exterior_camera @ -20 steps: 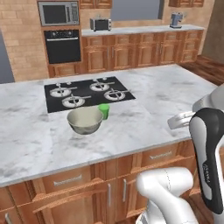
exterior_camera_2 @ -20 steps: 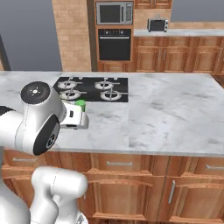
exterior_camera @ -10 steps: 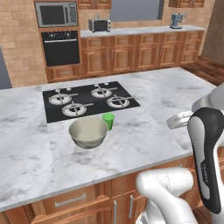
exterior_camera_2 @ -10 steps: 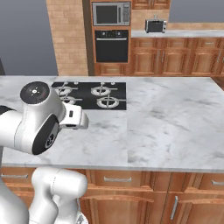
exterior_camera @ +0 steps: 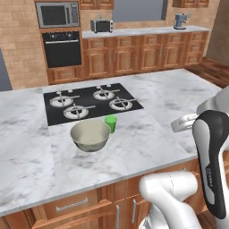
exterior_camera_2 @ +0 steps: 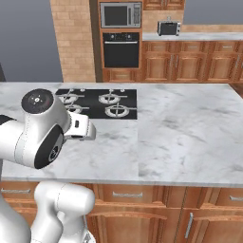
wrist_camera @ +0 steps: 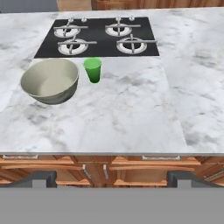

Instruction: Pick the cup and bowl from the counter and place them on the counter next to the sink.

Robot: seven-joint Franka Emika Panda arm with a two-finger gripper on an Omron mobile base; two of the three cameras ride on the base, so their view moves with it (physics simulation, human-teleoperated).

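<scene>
Cup [exterior_camera: 110,123] upright on counter [exterior_camera: 165,96], green, just in front of cooktop's [exterior_camera: 91,102] near edge. Same cup [wrist_camera: 92,69] in hand view, standing right of bowl [wrist_camera: 50,80], close beside, cannot tell if touching. Bowl [exterior_camera: 90,134] upright, cream inside, grey-olive outside, on marble nearer the counter's front edge than cup. Both sitting free, nothing gripping them. Cooktop [wrist_camera: 98,37] black, four burners, directly behind both. Cooktop [exterior_camera_2: 98,103] also visible past arm in right base view.

Gripper [wrist_camera: 111,178] back from counter edge, aimed over wooden drawer fronts [wrist_camera: 131,168] toward marble; two dark fingertips [wrist_camera: 38,179] spread far apart at bottom corners, nothing between, released. Well apart from cup and bowl.

Beyond island: wall oven [exterior_camera: 63,48] with microwave [exterior_camera: 56,14] above, toaster [exterior_camera: 101,25] on back counter, coffee machine [exterior_camera: 180,20] further right. Drawer with metal handle [exterior_camera: 71,204] below island front.
</scene>
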